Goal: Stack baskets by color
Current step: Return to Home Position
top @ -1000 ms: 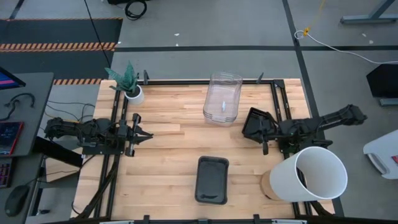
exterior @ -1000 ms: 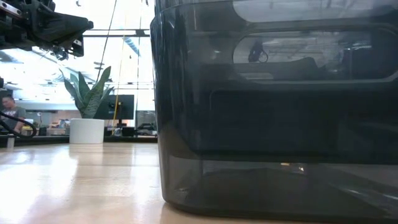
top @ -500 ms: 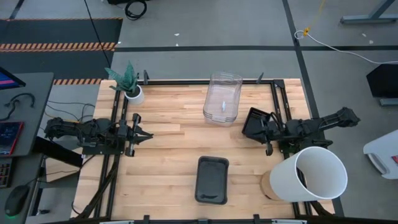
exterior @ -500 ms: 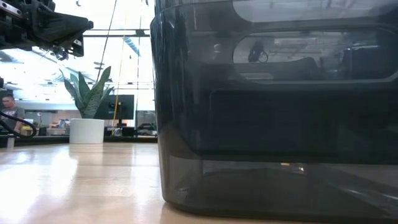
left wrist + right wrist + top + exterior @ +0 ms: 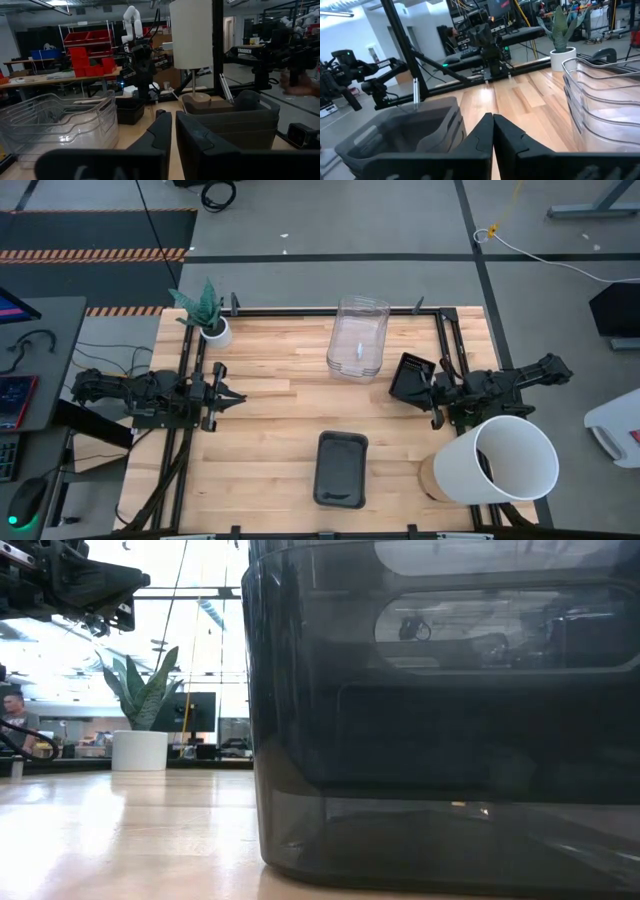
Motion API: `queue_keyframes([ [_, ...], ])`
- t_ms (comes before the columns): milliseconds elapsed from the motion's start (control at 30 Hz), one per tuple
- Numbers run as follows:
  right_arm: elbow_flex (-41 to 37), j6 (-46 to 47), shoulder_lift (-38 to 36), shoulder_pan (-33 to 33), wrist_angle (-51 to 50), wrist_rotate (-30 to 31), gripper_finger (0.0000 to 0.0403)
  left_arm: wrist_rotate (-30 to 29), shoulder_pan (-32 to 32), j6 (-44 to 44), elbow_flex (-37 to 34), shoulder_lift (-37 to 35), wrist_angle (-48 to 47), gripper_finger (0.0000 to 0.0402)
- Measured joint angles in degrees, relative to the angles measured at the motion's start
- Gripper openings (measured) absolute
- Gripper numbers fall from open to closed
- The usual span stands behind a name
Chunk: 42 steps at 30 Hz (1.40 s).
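Sorting looking done: black stack (image 5: 408, 376) sitting just ahead of right claw (image 5: 493, 120), which is closed and empty. Clear stack (image 5: 358, 338) and grey stack (image 5: 341, 468) lying between claws on counter (image 5: 270, 430). Left claw (image 5: 173, 120) closed, waiting. Probably three baskets per stack; hard confirming from above.

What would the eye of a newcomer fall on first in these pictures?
Probably the big white lampshade, standing tall at the lower right of the high view. Then three tidy stacks: clear baskets at the top middle, dark grey baskets at the bottom middle, which also fill the low view, and black baskets beside the right gripper. The left gripper sits at the table's left side, empty.
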Motion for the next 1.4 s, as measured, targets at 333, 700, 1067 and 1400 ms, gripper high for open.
queue_keyframes([
  [333,0.02,-1.31,0.00,0.00,0.04,0.00,0.0020,0.00,0.00,-0.02,0.00,0.00,-0.02,0.0031],
  [700,0.04,-1.46,0.02,0.00,0.08,-0.02,0.0021,-0.02,0.00,0.00,0.00,0.00,0.00,0.0036],
  [1067,0.05,-1.46,0.02,0.00,0.09,-0.03,0.0019,-0.01,0.00,0.00,0.00,0.00,0.00,0.0025],
  [1400,0.07,-1.46,0.02,0.00,0.09,-0.02,0.0019,-0.02,0.00,0.00,0.00,0.00,-0.02,0.0034],
])
